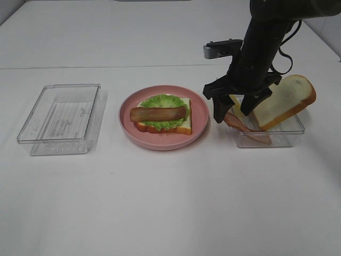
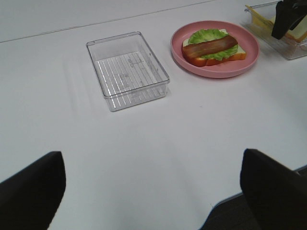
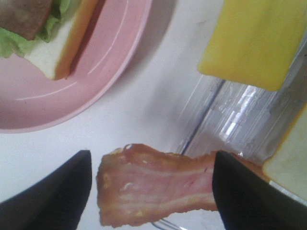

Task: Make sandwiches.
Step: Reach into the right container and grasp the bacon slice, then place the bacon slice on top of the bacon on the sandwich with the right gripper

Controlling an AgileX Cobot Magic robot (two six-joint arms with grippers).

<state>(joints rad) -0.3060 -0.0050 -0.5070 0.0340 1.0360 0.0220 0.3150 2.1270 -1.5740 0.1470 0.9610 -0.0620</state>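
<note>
The partly built sandwich sits on the round pink plate (image 1: 200,114): one bread slice (image 1: 184,128), a green lettuce leaf (image 1: 160,101) and a bacon strip (image 1: 158,113) on top. It also shows in the left wrist view (image 2: 211,47). My right gripper (image 1: 233,120) is open, jaws down on either side of a second bacon strip (image 3: 158,187) that leans over the rim of the right clear tray (image 1: 290,137). That tray also holds a yellow cheese slice (image 3: 254,43) and a second bread slice (image 1: 285,101) standing on edge. My left gripper (image 2: 151,158) is open and empty, well above the table.
A clear tray (image 1: 61,118) with nothing in it stands left of the plate, also in the left wrist view (image 2: 127,69). The plate's rim (image 3: 96,81) lies close beside the right tray. The table's near edge shows in the left wrist view (image 2: 225,203).
</note>
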